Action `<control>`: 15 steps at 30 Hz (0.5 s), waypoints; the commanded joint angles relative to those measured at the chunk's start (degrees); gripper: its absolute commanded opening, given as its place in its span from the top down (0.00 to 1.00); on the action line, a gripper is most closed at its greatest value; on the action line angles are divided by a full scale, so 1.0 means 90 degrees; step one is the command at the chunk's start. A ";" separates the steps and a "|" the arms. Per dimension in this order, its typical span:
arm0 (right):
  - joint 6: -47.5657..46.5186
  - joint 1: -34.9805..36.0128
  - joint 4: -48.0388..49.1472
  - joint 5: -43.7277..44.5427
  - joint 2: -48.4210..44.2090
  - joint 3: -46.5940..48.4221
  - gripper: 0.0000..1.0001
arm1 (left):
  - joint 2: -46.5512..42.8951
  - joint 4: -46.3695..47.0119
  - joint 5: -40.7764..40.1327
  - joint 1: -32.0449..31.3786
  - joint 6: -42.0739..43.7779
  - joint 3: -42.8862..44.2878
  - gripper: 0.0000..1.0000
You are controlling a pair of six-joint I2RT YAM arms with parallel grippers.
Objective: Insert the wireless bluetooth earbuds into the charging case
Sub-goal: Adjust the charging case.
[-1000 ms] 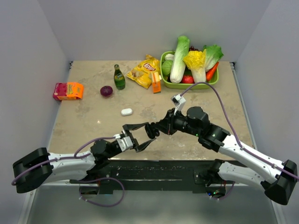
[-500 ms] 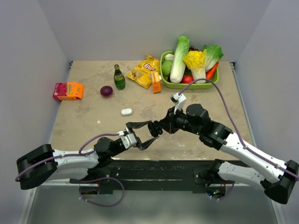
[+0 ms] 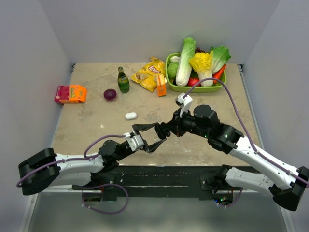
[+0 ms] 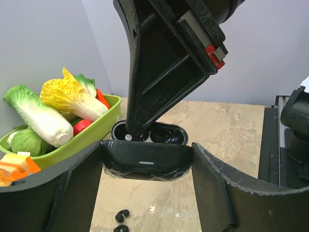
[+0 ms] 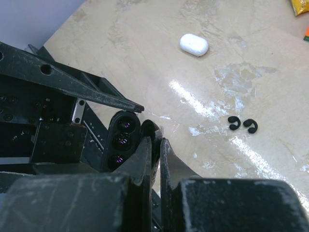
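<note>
Looking like opening the case's lid here. Clamping the open black charging case point(image 4: 145, 166) in the left gripper point(image 4: 147, 157), snug on both sides, seemingly holding it up off the bench point(image 4: 227, 125). Poking the right gripper point(image 5: 155, 139), pinched nearly closed, against the lid. Not actually carrying a bud. Leaving two black earbuds point(image 5: 234, 123) lying side by side on the bench below. Probably needing a gentle release of the lid next, then reaching down for those two, pinching super carefully given how tiny.
</note>
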 commanded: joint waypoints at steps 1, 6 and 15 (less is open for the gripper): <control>-0.0482 -0.0036 0.0165 -0.0085 -0.0160 0.0463 1.00 | 0.0095 -0.0163 -0.0471 0.0031 -0.0290 -0.0017 0.36; -0.0462 -0.0036 0.0136 -0.0133 -0.0131 0.0541 1.00 | 0.0095 -0.0163 -0.0520 0.0031 -0.0319 -0.0017 0.26; -0.0433 -0.0026 0.0087 -0.0133 -0.0111 0.0570 1.00 | 0.0026 -0.0134 -0.0705 0.0031 -0.0329 -0.0076 0.00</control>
